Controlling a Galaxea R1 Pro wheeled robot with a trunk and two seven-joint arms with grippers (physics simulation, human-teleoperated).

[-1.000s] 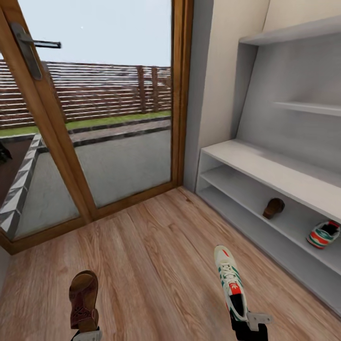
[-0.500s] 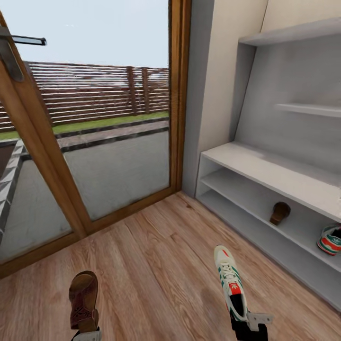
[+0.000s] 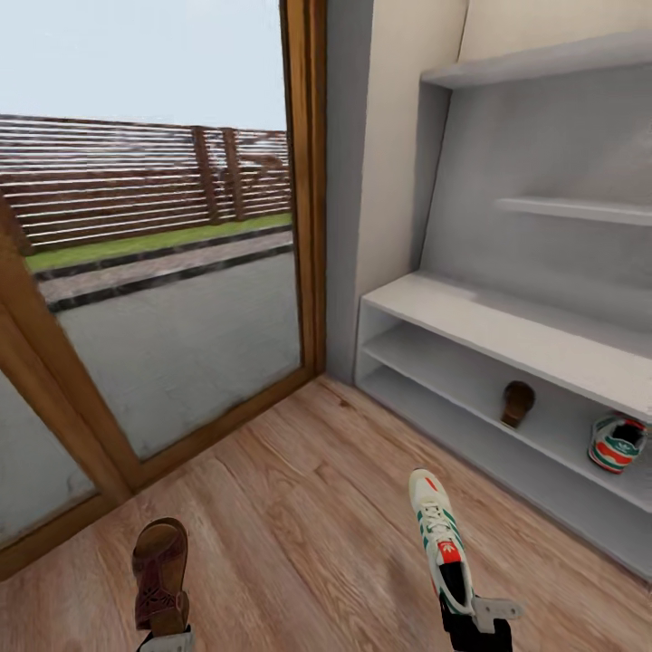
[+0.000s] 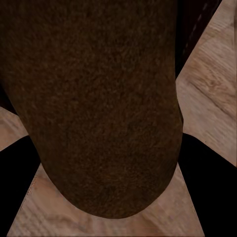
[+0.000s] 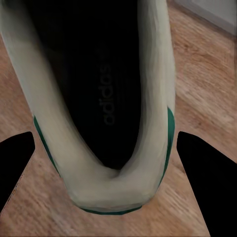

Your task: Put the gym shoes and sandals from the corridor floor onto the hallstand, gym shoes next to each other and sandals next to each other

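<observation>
My left gripper is shut on a brown sandal, held above the corridor floor at the lower left of the head view. The left wrist view looks down on the sandal's dark insole between the black fingers. A white gym shoe with green stripes is gripped at its heel by my right gripper; its heel opening faces the right wrist camera. On the hallstand at the right, its middle shelf holds the other sandal and, apart to its right, the other gym shoe.
A wood-framed glass door stands ahead on the left, with a fence and paving outside. The off-white wall meets the rack's left end. Floating shelves hang above the bench top. Open floor lies between me and the rack.
The whole head view has shifted, so the camera moved: door and rack now sit further left in the picture. Both held shoes keep their place in the view.
</observation>
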